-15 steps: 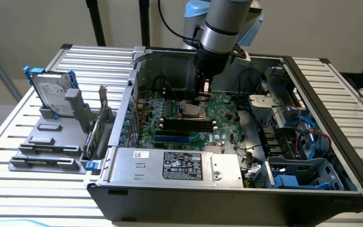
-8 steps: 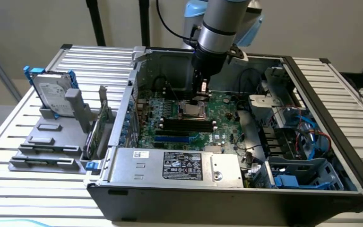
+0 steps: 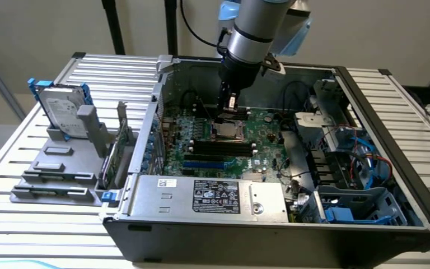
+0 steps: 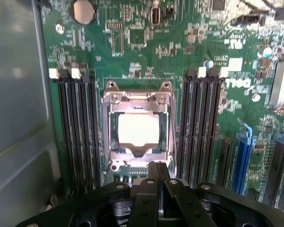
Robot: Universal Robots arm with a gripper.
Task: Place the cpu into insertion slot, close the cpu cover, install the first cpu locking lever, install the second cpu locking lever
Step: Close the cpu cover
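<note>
Fingers (image 4: 153, 172) pinched tight together, gripping nothing, poised just beside the edge of the cpu cover (image 4: 137, 97). Seated flat under that cover's window: the cpu (image 4: 138, 130), pale, between two banks of memory slots (image 4: 75, 127) on the green board (image 4: 180, 42). Cover down by the look of it, so lever stage in hand. Calls for a narrow, steady push at the cover's edge, clear of the board.
</note>
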